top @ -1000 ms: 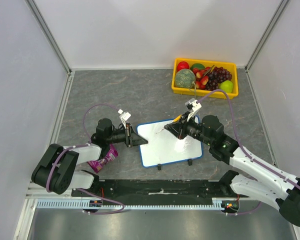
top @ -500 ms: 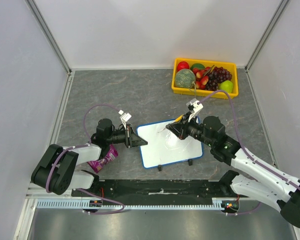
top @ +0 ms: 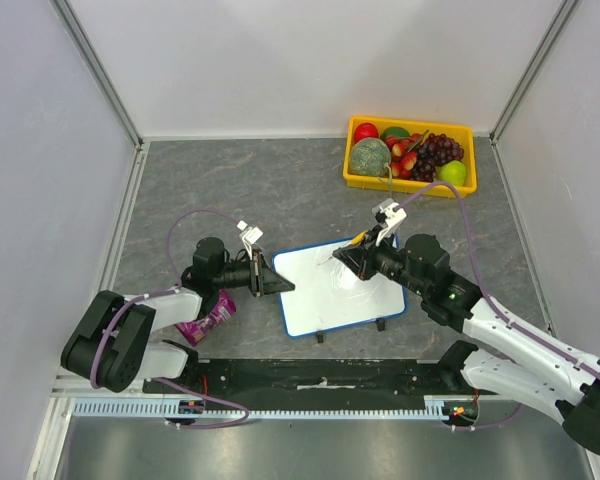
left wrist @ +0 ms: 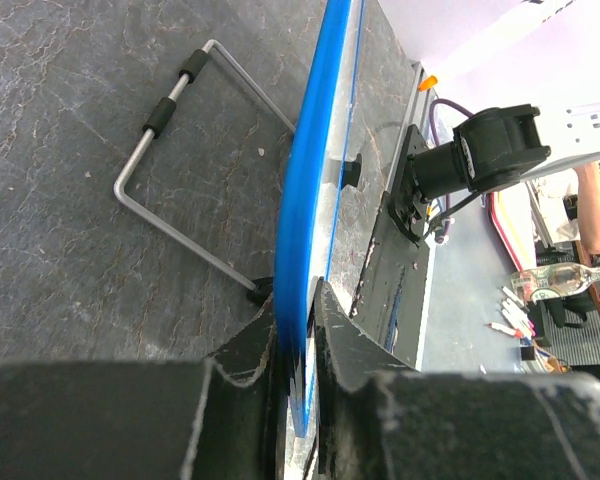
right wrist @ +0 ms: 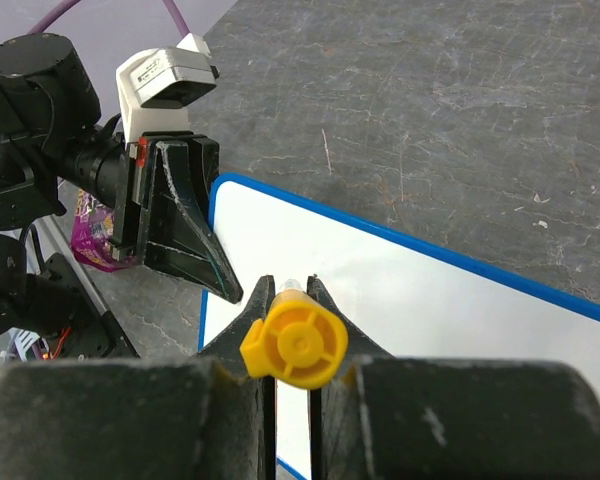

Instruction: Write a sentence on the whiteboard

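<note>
My left jaws are pinched on the blue edge of the whiteboard (left wrist: 305, 200); only that wrist view shows the wire stand (left wrist: 165, 108) behind it. My right jaws are clamped on a yellow-ended marker (right wrist: 293, 345). From above, the whiteboard stands on the table (top: 280, 190) between my arms.

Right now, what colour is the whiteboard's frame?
The whiteboard's frame is blue, clearest in the left wrist view.

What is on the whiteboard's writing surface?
The whiteboard shows no lettering on its visible white area. The right gripper, holding a yellow-ended marker, covers the patch beneath it.
</note>
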Controlling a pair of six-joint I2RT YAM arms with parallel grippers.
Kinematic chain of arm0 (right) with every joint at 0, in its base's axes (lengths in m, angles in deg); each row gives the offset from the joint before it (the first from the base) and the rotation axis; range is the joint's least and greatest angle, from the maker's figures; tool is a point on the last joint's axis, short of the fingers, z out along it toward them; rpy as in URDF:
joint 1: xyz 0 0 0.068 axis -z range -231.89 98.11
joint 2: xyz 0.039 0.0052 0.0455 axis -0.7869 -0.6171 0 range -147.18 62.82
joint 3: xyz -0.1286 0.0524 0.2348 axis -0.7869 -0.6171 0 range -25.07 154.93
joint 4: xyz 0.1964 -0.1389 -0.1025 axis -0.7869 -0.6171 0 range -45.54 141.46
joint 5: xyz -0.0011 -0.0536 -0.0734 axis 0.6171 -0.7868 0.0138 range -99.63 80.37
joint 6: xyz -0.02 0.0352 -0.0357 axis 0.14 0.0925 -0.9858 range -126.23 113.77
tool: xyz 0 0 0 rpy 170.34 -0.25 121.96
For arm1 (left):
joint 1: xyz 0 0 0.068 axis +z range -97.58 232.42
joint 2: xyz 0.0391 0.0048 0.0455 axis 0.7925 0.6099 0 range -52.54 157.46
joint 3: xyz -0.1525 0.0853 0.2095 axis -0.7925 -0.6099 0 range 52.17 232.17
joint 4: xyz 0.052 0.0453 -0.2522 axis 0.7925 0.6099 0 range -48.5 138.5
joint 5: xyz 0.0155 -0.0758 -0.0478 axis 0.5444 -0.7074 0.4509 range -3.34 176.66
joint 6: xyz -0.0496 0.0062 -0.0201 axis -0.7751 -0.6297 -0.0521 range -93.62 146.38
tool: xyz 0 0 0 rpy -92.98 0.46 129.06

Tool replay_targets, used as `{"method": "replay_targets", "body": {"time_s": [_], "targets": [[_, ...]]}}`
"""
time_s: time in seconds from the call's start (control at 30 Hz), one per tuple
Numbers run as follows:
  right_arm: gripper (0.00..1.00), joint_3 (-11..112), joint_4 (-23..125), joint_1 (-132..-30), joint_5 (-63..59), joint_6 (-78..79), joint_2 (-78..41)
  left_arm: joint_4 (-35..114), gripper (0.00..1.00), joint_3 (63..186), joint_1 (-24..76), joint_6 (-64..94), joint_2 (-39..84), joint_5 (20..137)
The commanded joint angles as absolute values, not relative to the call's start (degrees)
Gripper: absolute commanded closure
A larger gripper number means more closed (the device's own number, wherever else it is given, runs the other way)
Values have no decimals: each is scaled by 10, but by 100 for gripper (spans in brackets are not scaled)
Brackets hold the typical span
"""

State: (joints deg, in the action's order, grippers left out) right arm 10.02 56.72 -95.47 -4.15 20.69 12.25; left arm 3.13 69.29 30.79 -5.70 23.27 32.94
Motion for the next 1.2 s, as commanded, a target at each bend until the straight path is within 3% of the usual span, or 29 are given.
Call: {"method": "replay_targets", "body": {"time_s": [0.0, 1.17], "targets": [[100, 105, 577, -961, -58, 194, 125, 63, 98, 686, 307, 1, 228, 359], [100, 102, 564, -977, -84, 180, 129, 63, 98, 686, 306, 1, 230, 359]]}}
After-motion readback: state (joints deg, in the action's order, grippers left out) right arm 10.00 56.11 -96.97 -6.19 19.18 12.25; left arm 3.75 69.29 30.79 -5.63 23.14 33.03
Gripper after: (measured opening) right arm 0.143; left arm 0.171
